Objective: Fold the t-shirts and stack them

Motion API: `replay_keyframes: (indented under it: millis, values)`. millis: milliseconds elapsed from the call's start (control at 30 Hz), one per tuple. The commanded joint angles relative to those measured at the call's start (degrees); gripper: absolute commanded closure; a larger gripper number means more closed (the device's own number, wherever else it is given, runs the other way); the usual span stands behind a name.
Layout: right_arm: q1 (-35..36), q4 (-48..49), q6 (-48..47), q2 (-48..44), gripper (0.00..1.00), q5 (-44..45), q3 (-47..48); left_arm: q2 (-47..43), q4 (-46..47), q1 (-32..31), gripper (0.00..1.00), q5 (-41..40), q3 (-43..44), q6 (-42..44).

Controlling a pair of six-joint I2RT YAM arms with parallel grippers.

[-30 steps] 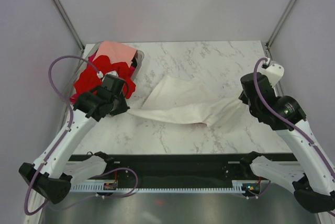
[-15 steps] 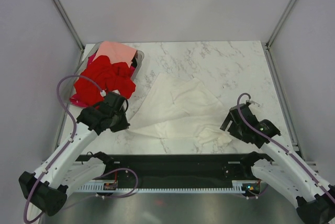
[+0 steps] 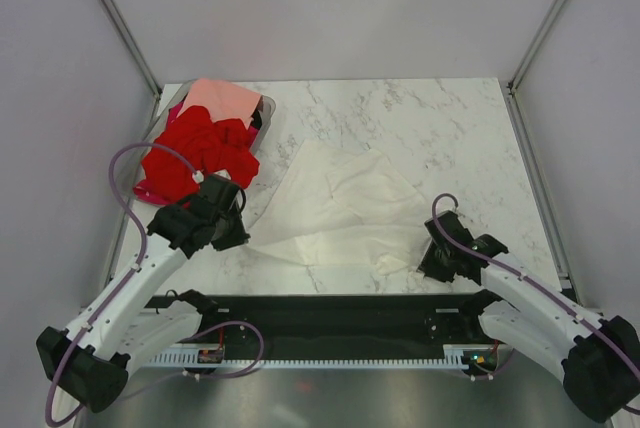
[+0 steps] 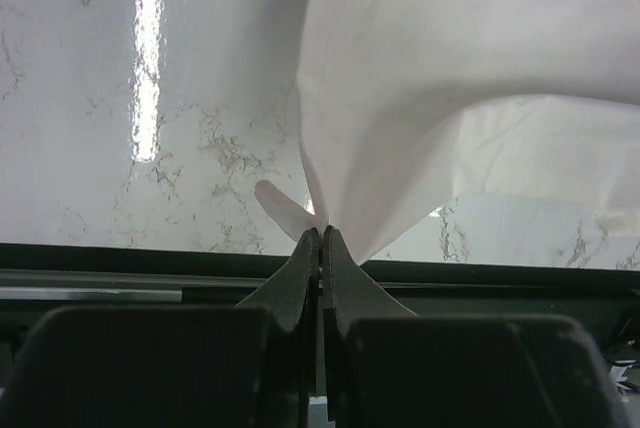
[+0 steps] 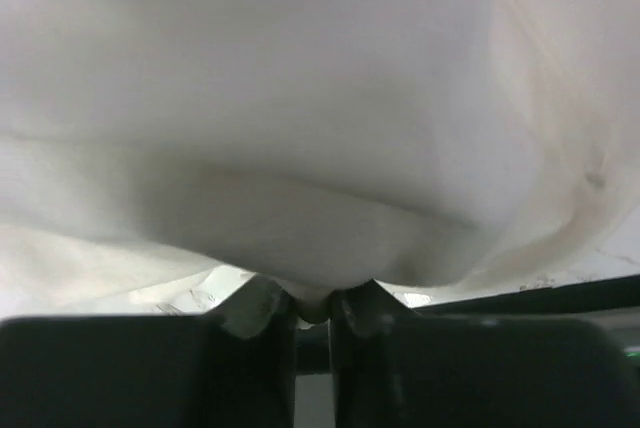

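We see one soft, wrinkled cream-white t-shirt [image 3: 340, 208] at the centre of the marble table [image 3: 450, 128]. The left gripper [image 4: 320, 240], fingers pressed together, pinches its lower-left corner; the right gripper [image 5: 312, 308] pinches its lower-right fold. In the upper left, crumpled red t-shirts [image 3: 200, 153] and one salmon-pink t-shirt [image 3: 222, 100] fill the clear bin [image 3: 268, 108].

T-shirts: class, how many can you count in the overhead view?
3 at least: a cream-white t-shirt spread mid-table, a red heap far left that may hide several, and a salmon-pink t-shirt behind it.
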Motion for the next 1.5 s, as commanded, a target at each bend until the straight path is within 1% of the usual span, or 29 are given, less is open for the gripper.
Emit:
replay_keyframes:
  millis: [0,33,67,133,167,200,267,300,333,400,433,467,500,533,600,633,767,800,833,867,900,933,967,1033,1067,1100,1200,1333,1467]
  values:
    - [0.3,6.4,-1.2,2.0,0.86,0.3,0.3,0.3,1.6,0.3,0.98,-0.1,0.0,-0.5]
    - [0.3,6.0,-1.7,2.3,1.0,0.9,1.4,0.3,1.6,0.3,0.98,-0.1,-0.1,-0.5]
    - [0.3,4.7,-2.4,2.1,1.0,2.0,3.1,0.2,1.6,0.3,0.98,-0.1,0.1,-0.4]
    - [0.3,-2.3,-3.9,0.2,1.0,3.5,12.2,-0.9,0.5,0.2,0.98,-0.5,2.1,-0.1]
    - [0.3,-8.3,-4.2,-0.5,1.0,6.2,16.5,-1.6,-0.6,0.2,0.98,-1.2,3.6,-0.1]
    - [0.3,-11.2,-4.7,-1.0,1.0,7.9,25.7,-2.9,-3.5,0.3,0.98,-1.8,5.4,-0.1]
    - [0.3,-16.4,-6.9,-0.1,1.0,12.8,35.4,-4.2,-6.3,0.3,0.98,-4.9,12.3,-0.1]
    - [0.2,-21.0,-7.7,1.0,1.0,14.2,43.8,-4.5,-7.8,0.3,0.98,-5.8,14.6,0.2]
    - [0.1,-22.8,-8.9,3.4,0.95,15.5,47.1,-4.6,-8.3,0.3,0.98,-6.7,18.6,0.8]
    - [-0.5,-25.2,-9.9,5.3,0.81,17.4,51.5,-3.8,-8.6,0.3,0.98,-7.5,22.0,1.8]
    - [-0.7,-24.9,-10.3,6.2,0.52,18.1,51.3,-2.4,-8.6,0.4,0.98,-7.6,22.2,1.9]
    - [-1.6,-24.0,-10.6,6.6,0.36,18.7,50.7,-1.3,-8.6,0.3,0.98,-7.3,22.2,1.9]
    - [-2.1,-23.3,-11.0,6.9,0.24,19.5,48.8,-0.4,-8.6,0.3,0.98,-6.9,21.3,1.6]
    - [-2.7,-22.4,-11.2,7.7,0.16,19.1,47.6,1.3,-8.3,0.3,0.98,-6.1,20.5,1.5]
    - [-4.3,-19.4,-12.2,8.3,0.14,17.0,44.4,2.5,-7.6,0.3,0.98,-3.7,18.1,1.4]
    - [-4.6,-18.5,-12.5,8.8,0.11,15.1,43.5,3.0,-7.1,0.3,0.98,-2.6,15.2,1.6]
    - [-4.8,-16.6,-12.0,8.3,0.12,12.2,39.7,2.4,-4.2,0.3,0.98,0.1,7.5,1.8]
    - [-4.8,-16.0,-11.3,7.5,0.13,11.4,36.8,1.2,-3.9,0.3,0.98,0.2,5.3,1.5]
    - [-4.8,-15.5,-10.8,5.7,0.17,10.5,35.0,0.7,-3.6,0.3,0.98,0.2,4.4,1.3]
    - [-4.8,-14.1,-10.5,4.8,0.19,7.6,33.0,0.1,-3.0,0.3,0.98,0.3,3.6,1.2]
    - [-4.8,-13.0,-9.4,2.8,0.26,5.8,28.1,-0.8,-2.8,0.3,0.98,0.3,2.4,1.1]
    - [-4.8,-12.0,-8.8,1.8,0.3,4.0,25.2,-1.0,-2.6,0.3,0.98,0.3,1.9,1.0]
    - [-4.8,-9.9,-7.8,0.6,0.33,0.8,19.5,-1.1,-2.3,0.3,0.98,0.5,1.8,0.9]
    - [-4.8,-7.8,-5.6,-2.4,0.35,-1.1,14.2,-0.6,-1.9,0.3,0.98,0.5,1.9,1.2]
    - [-4.7,-5.9,-5.3,-3.2,0.39,-1.2,12.0,-0.4,-1.8,0.4,0.98,0.1,1.9,1.2]
    - [-4.7,-4.8,-5.2,-3.4,0.46,-1.0,9.1,-0.2,-1.6,0.3,0.98,0.1,1.8,1.4]
    - [-4.7,-2.3,-5.3,-1.6,0.49,1.4,7.4,0.6,-1.3,0.4,0.98,0.4,1.5,1.7]
    - [-4.9,2.1,-7.0,6.1,0.5,5.2,7.2,0.5,-1.1,0.3,0.98,0.5,1.5,1.8]
    - [-6.4,9.5,-10.2,13.1,0.52,7.4,7.4,-0.3,-1.0,0.3,0.98,0.3,1.3,1.6]
